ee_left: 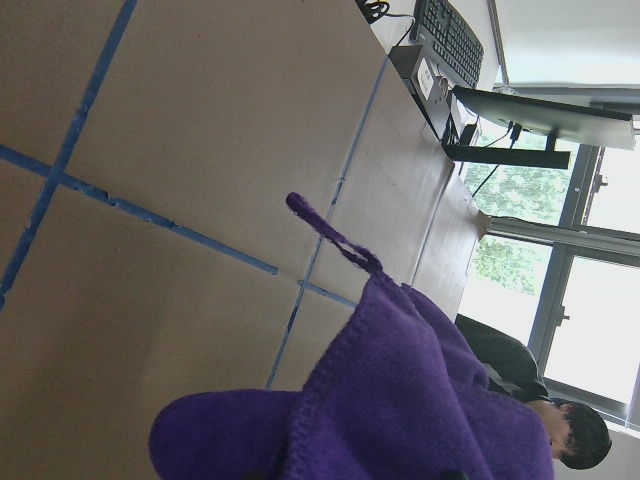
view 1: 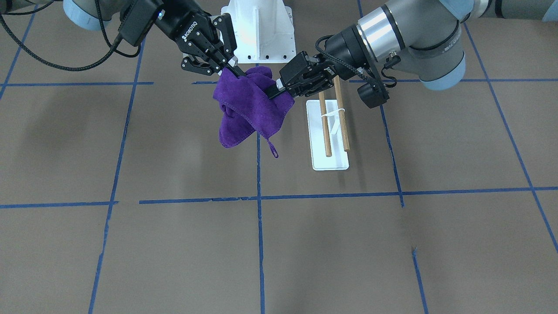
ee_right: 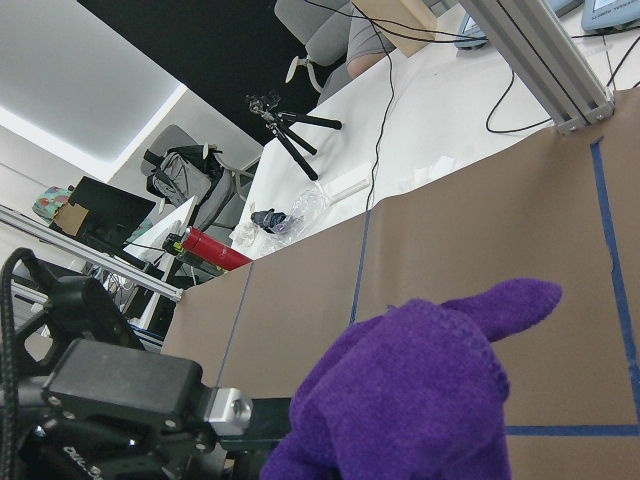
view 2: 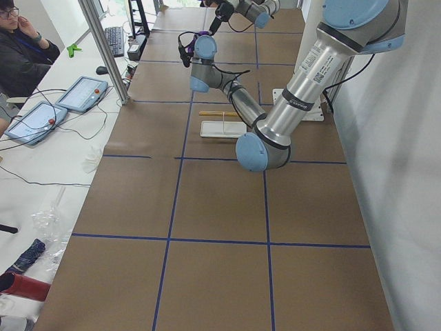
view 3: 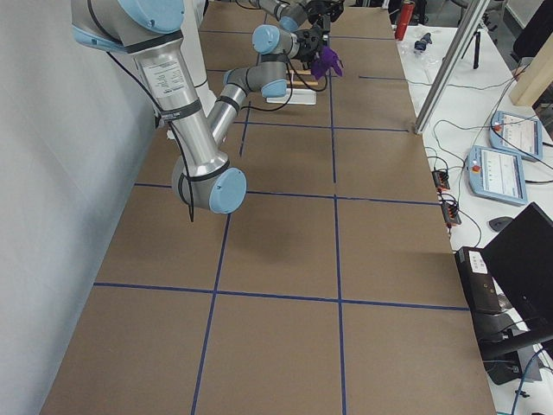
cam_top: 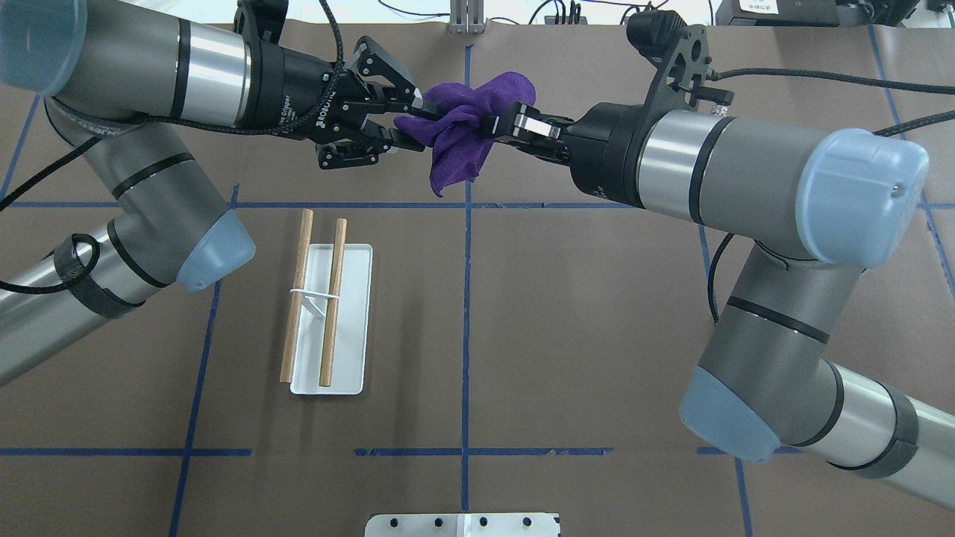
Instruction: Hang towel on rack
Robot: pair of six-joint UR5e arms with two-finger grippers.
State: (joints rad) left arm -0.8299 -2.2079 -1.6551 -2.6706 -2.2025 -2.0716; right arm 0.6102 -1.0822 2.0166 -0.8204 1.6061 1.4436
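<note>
Near the rack (view 1: 331, 163), left gripper (view 1: 275, 90) closes on and right gripper (view 1: 234, 69) pinches the limp, light towel (view 1: 253, 109); its corners look the surest hold.

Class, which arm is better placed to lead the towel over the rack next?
Left, probably. Only the right gripper pinches the towel yet, but the rack stands on the robot's left side, and the left gripper hangs next to its rods; the right gripper is farther off.
</note>
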